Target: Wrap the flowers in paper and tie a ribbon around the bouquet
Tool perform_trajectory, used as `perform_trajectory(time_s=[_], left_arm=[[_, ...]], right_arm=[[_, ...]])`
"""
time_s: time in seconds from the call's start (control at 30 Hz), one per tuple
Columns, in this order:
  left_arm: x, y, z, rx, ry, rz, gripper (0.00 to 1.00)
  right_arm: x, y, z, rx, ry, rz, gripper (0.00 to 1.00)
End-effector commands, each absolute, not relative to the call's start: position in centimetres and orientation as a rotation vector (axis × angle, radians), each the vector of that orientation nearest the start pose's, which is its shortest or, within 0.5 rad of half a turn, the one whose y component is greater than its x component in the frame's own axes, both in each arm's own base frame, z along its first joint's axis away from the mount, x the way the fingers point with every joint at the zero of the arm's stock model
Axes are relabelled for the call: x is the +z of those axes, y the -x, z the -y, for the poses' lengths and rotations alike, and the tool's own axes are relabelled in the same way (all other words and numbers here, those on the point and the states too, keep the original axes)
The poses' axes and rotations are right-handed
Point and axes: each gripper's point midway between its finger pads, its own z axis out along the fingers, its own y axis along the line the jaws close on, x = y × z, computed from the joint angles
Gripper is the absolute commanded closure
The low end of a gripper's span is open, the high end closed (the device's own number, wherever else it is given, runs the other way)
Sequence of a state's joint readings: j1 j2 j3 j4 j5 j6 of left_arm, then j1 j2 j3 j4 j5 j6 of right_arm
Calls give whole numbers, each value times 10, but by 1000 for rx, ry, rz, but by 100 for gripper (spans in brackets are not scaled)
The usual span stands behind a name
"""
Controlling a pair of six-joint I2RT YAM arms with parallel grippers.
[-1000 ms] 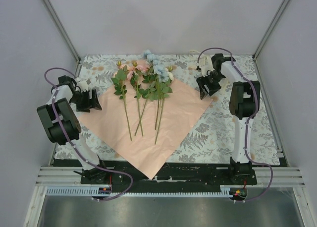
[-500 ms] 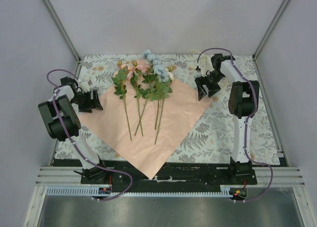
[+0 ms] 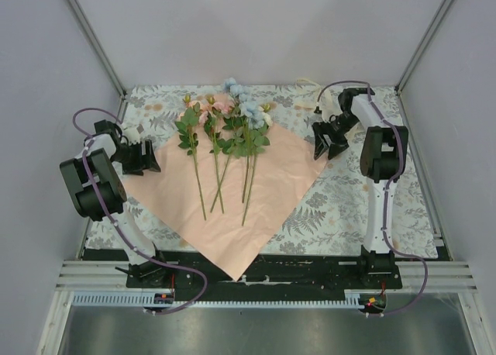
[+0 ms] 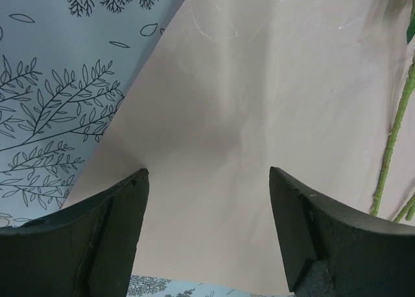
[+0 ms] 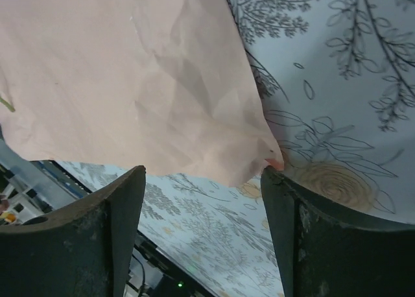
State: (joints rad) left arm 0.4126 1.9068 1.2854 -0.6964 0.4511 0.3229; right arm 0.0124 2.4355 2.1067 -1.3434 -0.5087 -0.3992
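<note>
Since a second ago, the right gripper [image 3: 325, 144] has shifted slightly, beside the paper [image 3: 263, 188] bearing the flowers [image 3: 229, 130]. Left wrist: the left gripper [image 4: 207, 172] is spread over a corner. Right wrist: the jaws are spread; the thin, floppy corner is best pinched gently.

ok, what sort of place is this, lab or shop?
Likely a lab robot cell, not a florist: bare grey walls, aluminium frame posts, and flowers staged on paper over a printed tablecloth.
</note>
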Motion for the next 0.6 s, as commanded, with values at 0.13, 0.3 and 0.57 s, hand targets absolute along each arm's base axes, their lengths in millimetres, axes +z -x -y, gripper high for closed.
perform_trajectory(time_s=[0.13,0.3,0.57], left_arm=[[33,-366,-83,-478,11,-2666,21],[30,-367,-72,-490,-82,-2674,21],[24,-385,-65,-546,-41,-2672,22]], right_arm=[[40,-409,-123,1113,445,-2930,42],[40,-417,-124,1103,458,-2884,96],[65,-455,-109,929,532,-2733,26]])
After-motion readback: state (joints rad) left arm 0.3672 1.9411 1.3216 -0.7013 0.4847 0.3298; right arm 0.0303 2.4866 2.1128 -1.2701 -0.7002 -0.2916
